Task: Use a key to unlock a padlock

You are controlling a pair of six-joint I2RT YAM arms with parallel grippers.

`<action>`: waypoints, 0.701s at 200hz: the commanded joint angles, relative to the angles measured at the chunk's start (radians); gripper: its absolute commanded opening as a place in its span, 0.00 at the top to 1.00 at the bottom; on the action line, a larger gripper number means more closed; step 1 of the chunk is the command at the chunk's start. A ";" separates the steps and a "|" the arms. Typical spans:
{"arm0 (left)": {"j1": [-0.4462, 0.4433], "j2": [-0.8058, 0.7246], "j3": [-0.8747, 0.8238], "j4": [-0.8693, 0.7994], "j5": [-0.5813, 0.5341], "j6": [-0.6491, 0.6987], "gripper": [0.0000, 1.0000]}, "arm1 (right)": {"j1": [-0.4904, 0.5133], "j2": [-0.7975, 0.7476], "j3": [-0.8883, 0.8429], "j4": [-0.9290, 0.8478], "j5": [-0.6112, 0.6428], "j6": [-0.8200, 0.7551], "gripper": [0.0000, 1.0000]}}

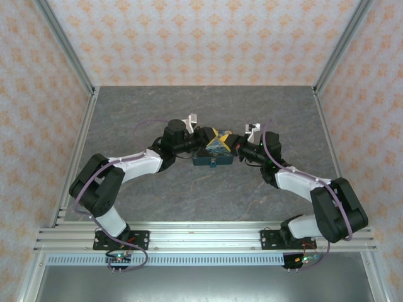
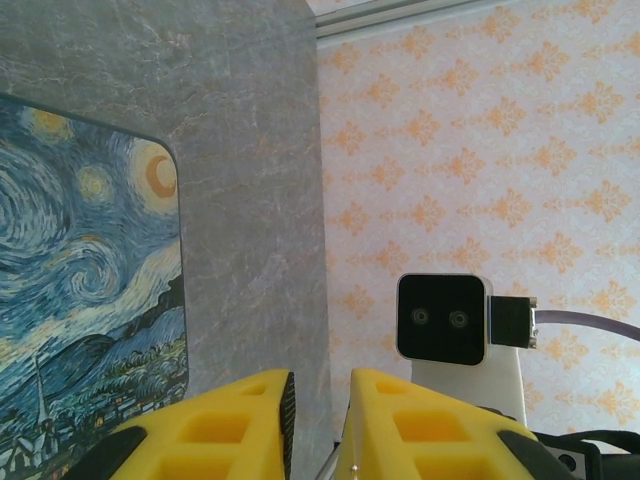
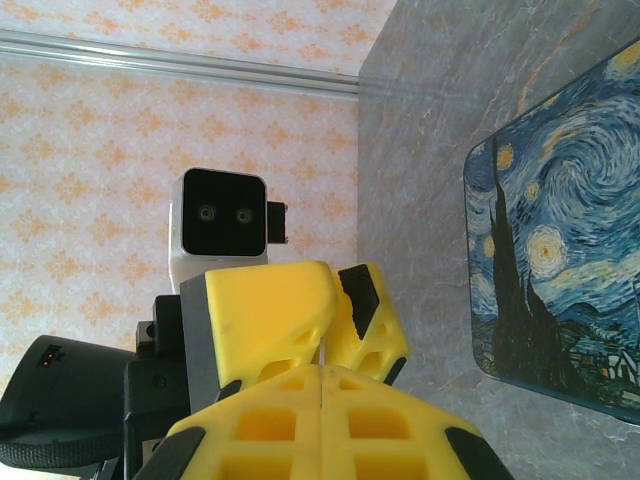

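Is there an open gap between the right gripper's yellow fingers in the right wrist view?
No, the right gripper has its yellow fingers pressed together, with just a thin seam between them.

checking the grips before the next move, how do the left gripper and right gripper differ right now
The left gripper has its fingers a narrow gap apart; the right gripper has its fingers pressed together. The left gripper reaches in from the left of the blue box, the right gripper from the right of it. Both have yellow fingers and face each other tip to tip.
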 commanded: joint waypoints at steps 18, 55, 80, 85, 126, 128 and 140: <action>-0.023 0.019 0.045 0.022 0.010 0.015 0.81 | -0.003 -0.001 0.026 0.028 -0.009 -0.012 1.00; -0.032 0.027 0.054 0.030 0.011 0.011 0.89 | -0.004 0.002 0.025 0.028 -0.009 -0.010 1.00; -0.036 0.032 0.059 0.031 0.011 0.011 0.93 | -0.003 0.004 0.024 0.032 -0.008 -0.010 1.00; -0.036 0.033 0.059 0.030 0.009 0.011 0.95 | -0.003 0.003 0.024 0.032 -0.007 -0.010 1.00; -0.044 0.037 0.061 0.035 0.012 0.011 1.00 | -0.004 0.013 0.027 0.042 -0.001 0.000 1.00; -0.044 0.038 0.060 0.036 0.011 0.011 1.00 | -0.004 0.014 0.028 0.044 0.000 0.001 1.00; -0.045 0.034 0.050 0.047 0.001 0.003 1.00 | -0.003 0.017 0.029 0.056 0.002 0.006 1.00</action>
